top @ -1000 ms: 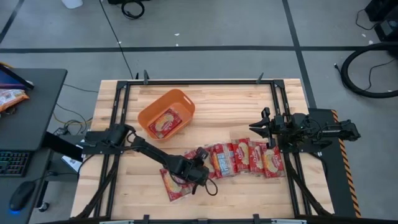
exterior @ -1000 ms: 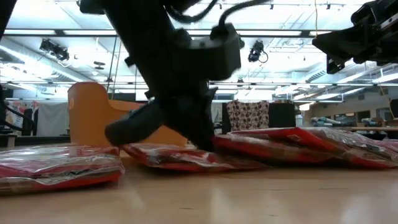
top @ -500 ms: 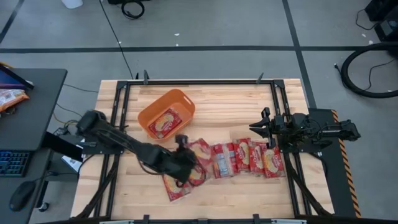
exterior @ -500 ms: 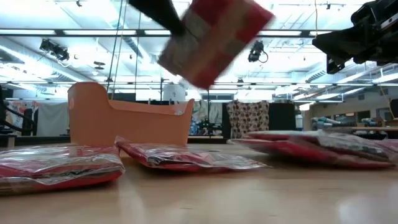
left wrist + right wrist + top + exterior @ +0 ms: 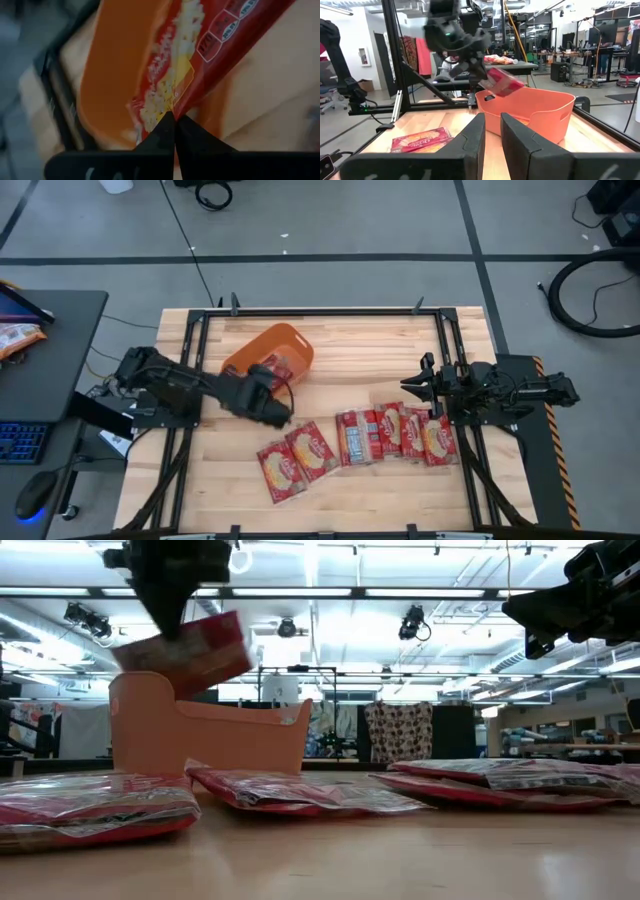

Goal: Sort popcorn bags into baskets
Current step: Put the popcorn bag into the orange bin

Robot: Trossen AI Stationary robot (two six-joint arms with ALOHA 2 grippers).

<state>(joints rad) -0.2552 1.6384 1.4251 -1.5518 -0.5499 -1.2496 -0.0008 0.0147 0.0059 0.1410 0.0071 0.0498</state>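
Observation:
My left gripper point(image 5: 272, 385) is shut on a red popcorn bag point(image 5: 185, 652) and hangs over the near rim of the orange basket point(image 5: 270, 340). The right wrist view shows that bag point(image 5: 504, 81) just above the basket's rim point(image 5: 540, 110). Several more red bags point(image 5: 385, 432) lie flat in a row on the wood, running from the table's middle toward its right, with two point(image 5: 295, 463) nearer the front edge. My right gripper point(image 5: 410, 392) is open and waits above the row's right end, touching nothing. My left gripper pinches the popcorn bag between its two fingertips point(image 5: 165, 127) at an edge of the packet point(image 5: 167, 102), coming from above. The bag is lifted clear and hangs tilted below the fingers, over the basket's near wall point(image 5: 210, 735).
Black frame rails point(image 5: 190, 360) run along the table's left and right sides and its far edge. Bare wood lies between the basket and the right arm and along the front edge. A dark desk point(image 5: 50, 350) with a keyboard stands off the table's left.
My left gripper, down on the bags near the table's middle a second ago, has risen with one bag and swung it toward the far left to the basket. That bag is lifted clear of the row. The other bags and my right arm stay put.

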